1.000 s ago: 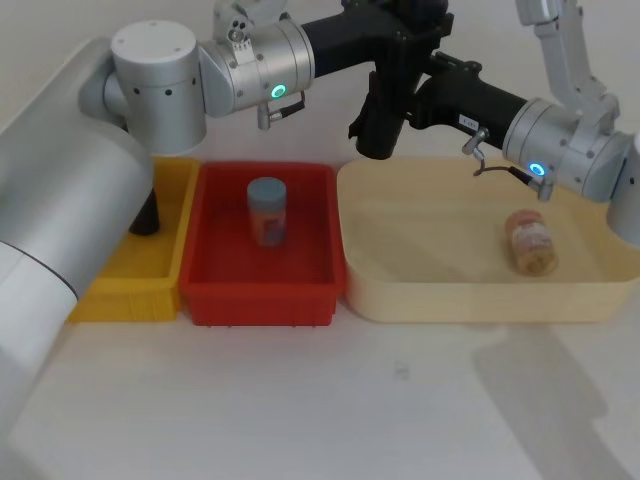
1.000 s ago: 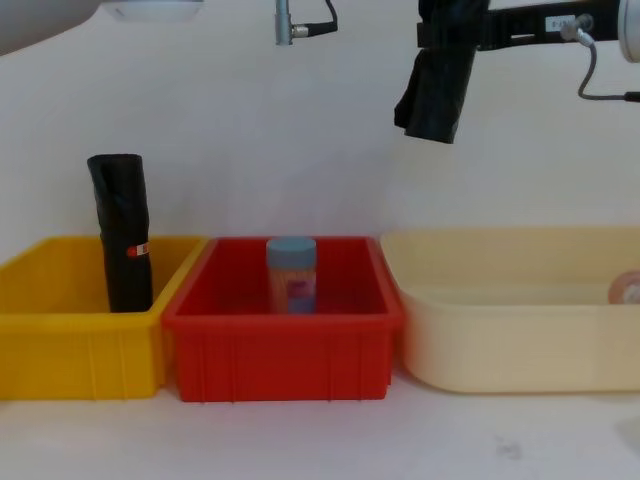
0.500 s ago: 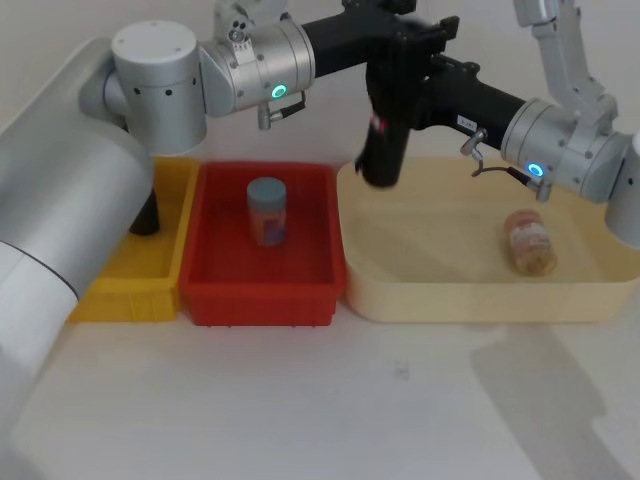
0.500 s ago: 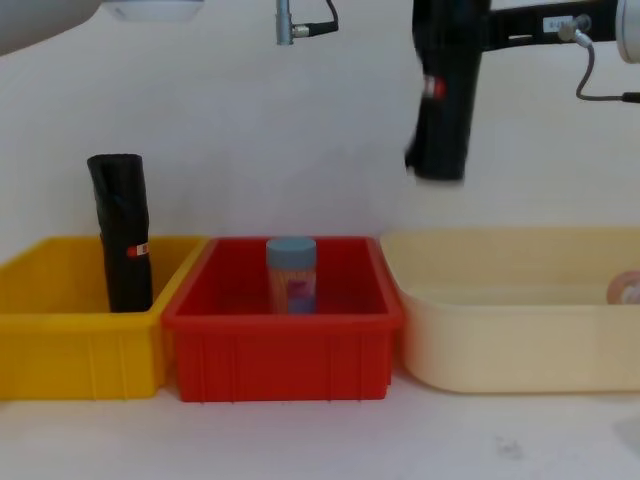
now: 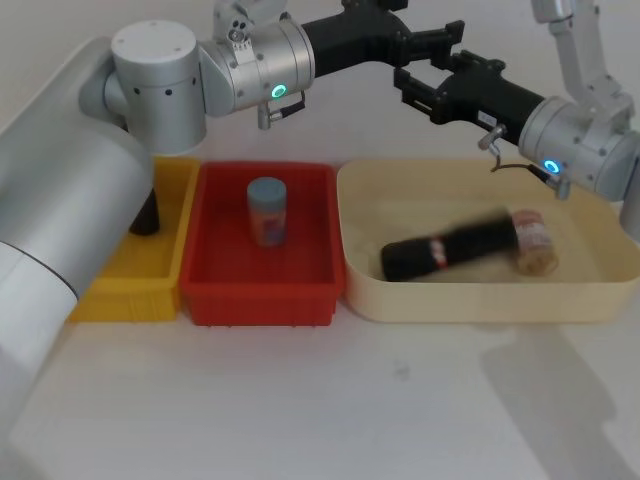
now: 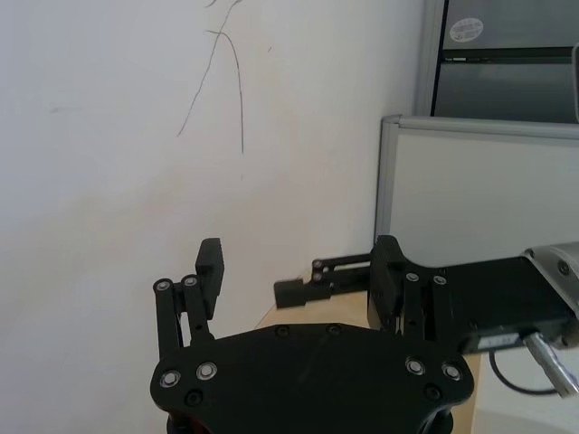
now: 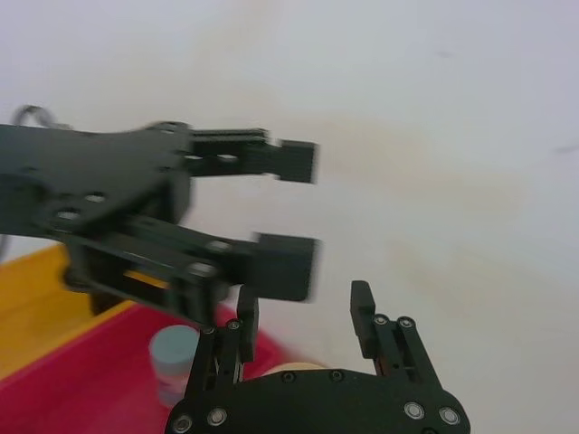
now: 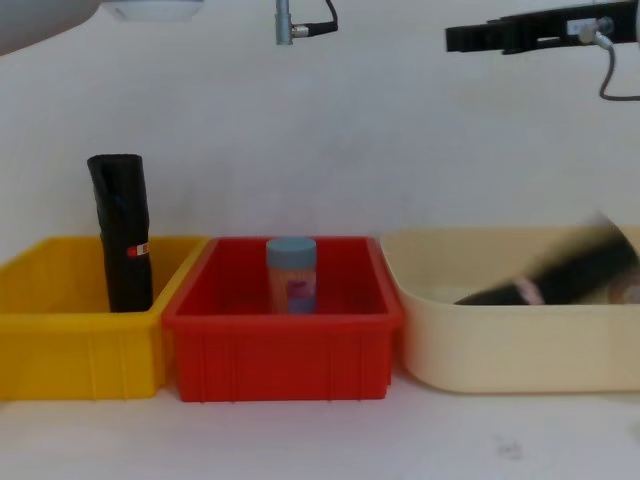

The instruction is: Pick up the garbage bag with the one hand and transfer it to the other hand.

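Note:
The garbage bag [image 5: 445,248], a thick black roll with a red-and-white band, lies on its side in the beige tray [image 5: 480,300]; in the chest view the garbage bag [image 8: 570,272] is a blurred dark streak. High above the tray's back edge, my left gripper [image 5: 440,40] on the green-lit arm is open and holds nothing. My right gripper [image 5: 408,88] on the blue-lit arm faces it, fingers apart and bare. The left wrist view shows the left gripper [image 6: 298,271] spread wide, and the right wrist view shows the right gripper [image 7: 304,312] open.
A red bin [image 5: 260,295] holds a blue-lidded jar [image 5: 266,210]. In the yellow bin [image 8: 60,330] at the left stands a slimmer black roll [image 8: 122,230]. A snack jar [image 5: 532,240] lies in the beige tray beside the bag. The front of the table is bare.
The bag hung upright between the two grippers; it has dropped into the beige tray. Both grippers now stand open, and the right one has drawn back to the right.

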Controlling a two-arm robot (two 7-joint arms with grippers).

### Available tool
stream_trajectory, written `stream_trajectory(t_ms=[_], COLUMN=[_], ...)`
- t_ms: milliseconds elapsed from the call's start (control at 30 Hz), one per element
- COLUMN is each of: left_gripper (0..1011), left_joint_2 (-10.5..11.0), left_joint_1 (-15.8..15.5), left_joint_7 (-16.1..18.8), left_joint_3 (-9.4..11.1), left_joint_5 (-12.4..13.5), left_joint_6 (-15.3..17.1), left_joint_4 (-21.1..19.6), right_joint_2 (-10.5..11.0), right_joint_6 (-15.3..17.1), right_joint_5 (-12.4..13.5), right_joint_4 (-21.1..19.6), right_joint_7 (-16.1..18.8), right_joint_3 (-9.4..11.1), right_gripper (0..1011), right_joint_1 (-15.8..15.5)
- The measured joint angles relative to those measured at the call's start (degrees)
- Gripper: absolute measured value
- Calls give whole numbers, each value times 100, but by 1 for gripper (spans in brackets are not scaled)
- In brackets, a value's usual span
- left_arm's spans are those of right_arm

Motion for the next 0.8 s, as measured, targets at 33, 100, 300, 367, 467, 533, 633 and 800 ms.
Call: stream_trajectory(t_ms=[33, 100, 300, 367, 467, 533, 633, 800], left_gripper=[1001, 1001, 1001, 1001, 1001, 1001, 1001, 1001], left_joint_2=[0, 0, -1, 0, -1, 0, 0, 0], left_joint_1=[0, 0, 0, 0, 0, 0, 0, 0], left_joint_7=[0, 1, 1, 1, 1, 2, 1, 2], left_joint_3=[0, 0, 0, 0, 0, 0, 0, 0], left_joint_5=[0, 0, 0, 0, 0, 0, 0, 0], left_joint_6=[0, 0, 0, 0, 0, 0, 0, 0], left_joint_4=[0, 0, 0, 0, 0, 0, 0, 0], right_joint_2=[5, 23, 68, 77, 99, 114, 128, 145], right_joint_6=[16, 73, 217, 261, 333, 377, 424, 477], right_joint_5=[-9, -40, -116, -138, -174, -198, -227, -257], right_joint_4=[-3, -10, -20, -20, -6, 15, 36, 58], right_joint_7=[-33, -142, -434, -518, -646, -730, -816, -913], right_joint_3=[14, 57, 199, 235, 302, 353, 405, 461], right_gripper=[618, 618, 618, 618, 618, 618, 619, 748], right_joint_1=[-6, -23, -72, -82, -96, -104, -110, -117])
